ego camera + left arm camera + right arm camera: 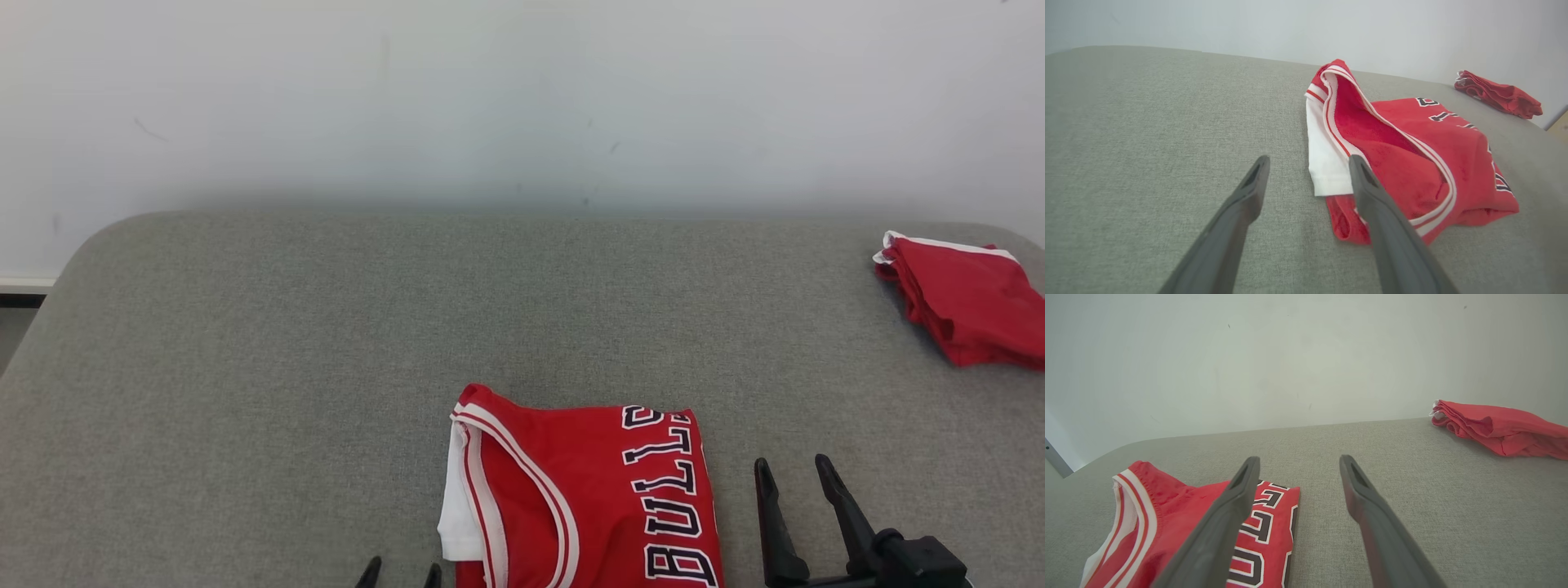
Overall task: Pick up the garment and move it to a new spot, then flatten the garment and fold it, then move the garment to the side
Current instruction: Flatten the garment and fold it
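A red jersey point(588, 490) is seen lying folded at the near edge of a grey worktop point(326, 343), roughly at its middle, with the lower part cut off by the bottom of the head view. The cloth is a fine knit. A curved opening is edged with white and red striped ribbing. Dark block letters outlined in white, reading "BULL" and a partly hidden last letter, are set sideways along the right side. A white layer is shown protruding at the left edge of the fold.

The worktop is covered in a coarse woven fabric and its far corners are rounded. A pale, faintly marked wall point(522, 98) is seen behind it.

A second red garment point(967, 298), trimmed in white and folded into a loose, rumpled bundle, is placed at the far right corner, well apart from the jersey.

The left gripper point(402, 572) is held just left of the jersey, its long dark fingers point(1237, 212) spread wide and holding nothing. In the left wrist view one finger is seen in front of the jersey's near edge, and whether it touches the cloth cannot be told. The right gripper point(792, 465) is held just right of the jersey, its fingers likewise spread apart over bare fabric.

From the left wrist view the napped inner face of the opening and the bulging, layered near edge of the fold are revealed. From the right wrist view the stacked folds of the far bundle are shown side-on.
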`<state>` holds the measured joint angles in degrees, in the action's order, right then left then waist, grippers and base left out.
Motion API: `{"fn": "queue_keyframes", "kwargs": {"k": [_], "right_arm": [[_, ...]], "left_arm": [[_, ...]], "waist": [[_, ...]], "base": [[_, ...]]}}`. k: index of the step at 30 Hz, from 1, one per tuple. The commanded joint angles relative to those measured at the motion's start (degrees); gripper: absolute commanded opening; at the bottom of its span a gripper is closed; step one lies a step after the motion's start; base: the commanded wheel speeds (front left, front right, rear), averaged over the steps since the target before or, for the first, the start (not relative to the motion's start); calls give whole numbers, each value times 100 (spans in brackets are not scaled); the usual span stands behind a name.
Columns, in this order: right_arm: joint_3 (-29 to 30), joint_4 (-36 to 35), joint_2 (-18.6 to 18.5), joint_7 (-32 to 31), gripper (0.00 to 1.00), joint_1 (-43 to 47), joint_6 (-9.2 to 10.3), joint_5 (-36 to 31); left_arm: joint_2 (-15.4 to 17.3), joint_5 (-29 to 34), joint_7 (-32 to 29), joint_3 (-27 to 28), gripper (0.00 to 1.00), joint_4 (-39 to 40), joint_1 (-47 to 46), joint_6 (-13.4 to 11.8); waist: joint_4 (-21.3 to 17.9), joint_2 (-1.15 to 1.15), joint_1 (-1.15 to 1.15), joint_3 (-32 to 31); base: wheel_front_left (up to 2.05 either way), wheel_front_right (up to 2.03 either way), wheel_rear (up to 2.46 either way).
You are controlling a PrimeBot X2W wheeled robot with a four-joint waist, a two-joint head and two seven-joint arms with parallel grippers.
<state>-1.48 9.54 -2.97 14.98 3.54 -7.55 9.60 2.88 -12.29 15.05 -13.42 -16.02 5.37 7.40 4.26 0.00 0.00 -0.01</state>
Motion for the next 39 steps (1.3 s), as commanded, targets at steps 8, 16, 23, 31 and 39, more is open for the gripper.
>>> {"fn": "queue_keyframes", "kwargs": {"k": [8,16,23,31,39], "right_arm": [[-89,68,13,23,100,-79,11,60],[-144,87,13,23,100,-80,11,31],[-167,100,13,23,100,-126,11,-10],[-121,104,12,23,100,-61,11,25],[-92,119,12,23,100,-25,11,43]], "left_arm": [[213,-671,17,-1284,100,-549,-102,3],[261,-1049,18,-1573,100,-1014,-377,4],[202,-1127,18,-1532,100,-1217,-575,4],[239,-1173,18,-1417,0,-1077,-633,5],[389,-1048,18,-1300,0,-755,-471,5]], "waist": [[-143,0,0,-7],[-301,0,0,58],[-439,0,0,110],[-433,0,0,71],[-276,0,0,37]], "base": [[0,0,0],[0,0,0],[0,0,0],[0,0,0],[0,0,0]]}}
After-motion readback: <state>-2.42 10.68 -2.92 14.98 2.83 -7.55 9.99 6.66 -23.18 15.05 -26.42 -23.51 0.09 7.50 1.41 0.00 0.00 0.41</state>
